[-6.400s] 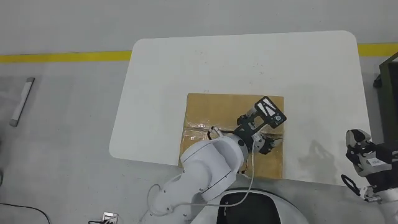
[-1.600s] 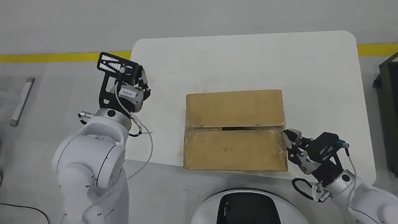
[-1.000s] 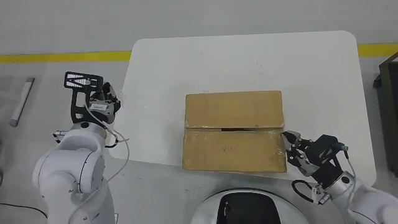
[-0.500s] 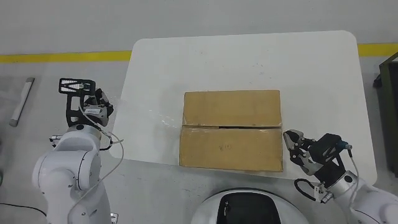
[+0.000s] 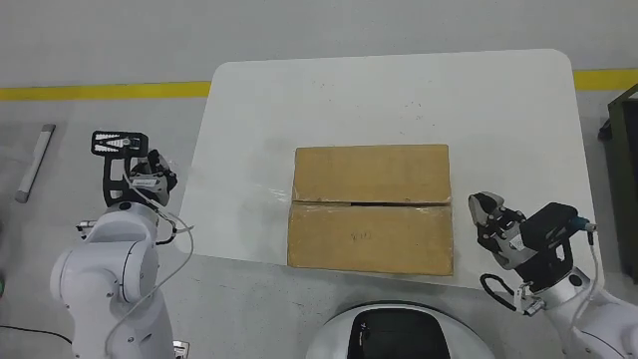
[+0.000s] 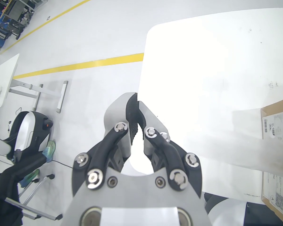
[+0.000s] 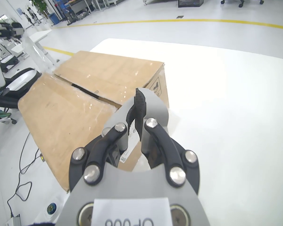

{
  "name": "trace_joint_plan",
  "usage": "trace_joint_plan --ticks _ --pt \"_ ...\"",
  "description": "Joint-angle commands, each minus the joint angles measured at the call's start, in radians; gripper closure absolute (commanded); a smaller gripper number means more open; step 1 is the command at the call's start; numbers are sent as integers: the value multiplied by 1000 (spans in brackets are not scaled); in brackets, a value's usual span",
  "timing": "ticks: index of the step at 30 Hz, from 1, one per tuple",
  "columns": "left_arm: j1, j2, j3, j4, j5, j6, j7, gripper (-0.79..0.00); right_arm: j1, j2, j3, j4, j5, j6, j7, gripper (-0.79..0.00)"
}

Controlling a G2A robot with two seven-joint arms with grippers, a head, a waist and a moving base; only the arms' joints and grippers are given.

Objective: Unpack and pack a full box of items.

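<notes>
A closed brown cardboard box [image 5: 369,209] lies near the front middle of the white table [image 5: 399,100]. Clear tape runs along its centre seam [image 5: 371,202], which shows a dark slit. My right gripper [image 5: 485,211] is shut and holds nothing. It hovers just off the box's right side, apart from it. The right wrist view has the box [image 7: 85,90] right behind the shut fingertips [image 7: 139,101]. My left gripper [image 5: 159,175] is shut and holds a strip of clear tape. It hangs off the table's left edge over the floor. The left wrist view catches a labelled box corner [image 6: 277,123] beyond the left gripper [image 6: 135,109].
The table's back half and left part are bare. A yellow floor line [image 5: 100,90] runs behind the table. A dark cabinet [image 5: 626,130] stands at the right edge, and a grey bar [image 5: 35,160] lies on the floor far left.
The left arm swung from over the box out past the table's left edge. The right gripper came up to the box's right side, then drew back. The box slid slightly left.
</notes>
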Motion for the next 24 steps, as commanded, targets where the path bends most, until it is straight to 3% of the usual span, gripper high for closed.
trace_joint_plan --ticks 1,8,15,18,22,24 --pt "-2 3 -5 -3 -3 -1 -8 -785 2 0 -3 -15 8 -12 -14 0" --pt "4 13 -41 -13 2 -2 -22 -785 10 2 -44 -22 -69 -51 -9 0" --pt "35 21 -44 -72 -2 -21 -27 -785 10 0 -52 -9 -67 -13 -5 0" --pt "41 22 16 -109 -32 -48 -26 -785 6 0 -20 -2 -47 13 -9 0" --pt "34 21 192 -152 -67 -143 -31 -785 1 0 44 12 -18 47 -18 0" --pt "19 18 281 -151 -86 -135 -28 -785 -6 0 81 16 -5 57 -23 0"
